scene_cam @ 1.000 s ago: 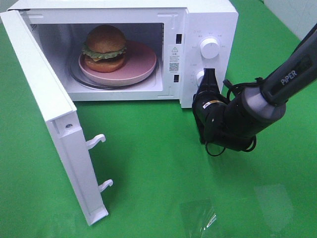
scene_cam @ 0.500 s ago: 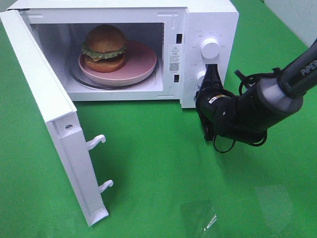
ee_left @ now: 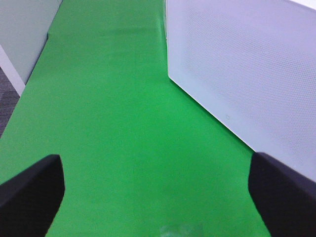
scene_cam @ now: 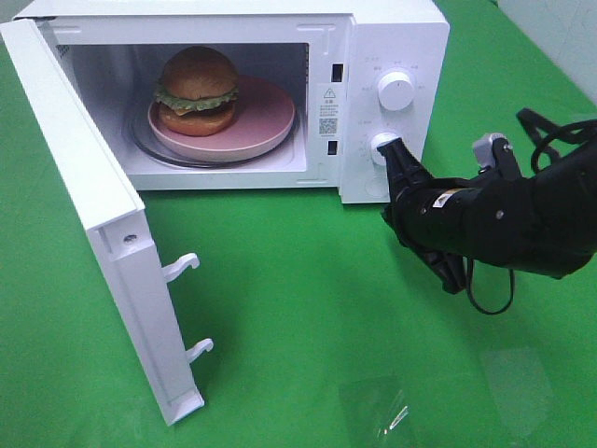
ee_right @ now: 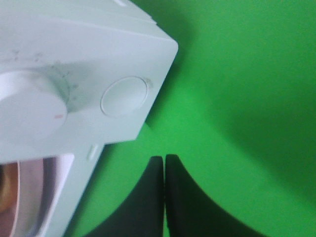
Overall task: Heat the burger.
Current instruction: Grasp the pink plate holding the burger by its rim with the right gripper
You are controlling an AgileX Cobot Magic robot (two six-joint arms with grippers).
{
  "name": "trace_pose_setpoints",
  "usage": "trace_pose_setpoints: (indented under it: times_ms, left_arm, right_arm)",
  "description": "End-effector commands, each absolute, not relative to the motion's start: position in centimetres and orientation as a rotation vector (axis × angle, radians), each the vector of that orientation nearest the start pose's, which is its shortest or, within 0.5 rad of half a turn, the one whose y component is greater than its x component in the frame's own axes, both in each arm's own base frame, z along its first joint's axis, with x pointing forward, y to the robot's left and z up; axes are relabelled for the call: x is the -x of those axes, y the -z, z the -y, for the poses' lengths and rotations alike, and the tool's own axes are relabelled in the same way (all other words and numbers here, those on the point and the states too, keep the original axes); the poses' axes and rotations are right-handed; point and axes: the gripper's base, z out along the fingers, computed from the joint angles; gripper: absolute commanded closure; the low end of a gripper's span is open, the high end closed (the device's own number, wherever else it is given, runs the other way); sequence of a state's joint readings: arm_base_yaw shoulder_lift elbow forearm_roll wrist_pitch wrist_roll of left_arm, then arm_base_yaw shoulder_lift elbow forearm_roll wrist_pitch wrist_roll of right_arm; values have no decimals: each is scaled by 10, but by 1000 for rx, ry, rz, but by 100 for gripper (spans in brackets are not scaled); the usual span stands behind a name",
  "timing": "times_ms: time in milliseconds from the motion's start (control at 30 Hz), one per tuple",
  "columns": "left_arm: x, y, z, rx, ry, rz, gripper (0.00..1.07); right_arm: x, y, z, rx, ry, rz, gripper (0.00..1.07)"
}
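Observation:
The burger [scene_cam: 197,91] sits on a pink plate [scene_cam: 269,123] inside the white microwave [scene_cam: 392,37], whose door [scene_cam: 93,215] stands wide open to the left. My right gripper [scene_cam: 391,149] is shut and empty, its tips just in front of the lower knob [scene_cam: 381,143] on the control panel. In the right wrist view the closed fingers [ee_right: 164,159] hover over green cloth just off the panel's corner, short of a round button [ee_right: 124,96]. My left gripper [ee_left: 158,195] is open with nothing in it. It does not show in the exterior view.
The open door juts toward the front left, with two latch hooks [scene_cam: 182,266] on its edge. A white perforated microwave panel [ee_left: 247,74] stands close beside the left gripper. An upper knob [scene_cam: 395,91] sits above the lower one. Green cloth [scene_cam: 298,308] covers the table.
The right arm has swung out to the right and rolled, so its body now lies right of the panel. The shut fingertips have stayed by the lower knob. Burger and door are unmoved.

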State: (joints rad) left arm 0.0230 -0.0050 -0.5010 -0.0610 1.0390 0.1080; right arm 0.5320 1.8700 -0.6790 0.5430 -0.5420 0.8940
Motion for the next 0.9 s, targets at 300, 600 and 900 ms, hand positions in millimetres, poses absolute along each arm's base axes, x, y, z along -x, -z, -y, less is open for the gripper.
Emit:
trace_pose_setpoints:
  times_ms: [300, 600, 900]
  left_arm:
    - [7, -279, 5, -86, -11, -1996, 14]
    - [7, -279, 5, -86, -11, -1996, 14]
    - [7, -279, 5, -86, -11, -1996, 14]
  right_arm:
    - [-254, -156, -145, -189, -518, -2445, 105]
    - [-235, -176, -140, 206, -411, -2518, 105]
    - [-218, -193, -126, 493, -237, -2550, 105]
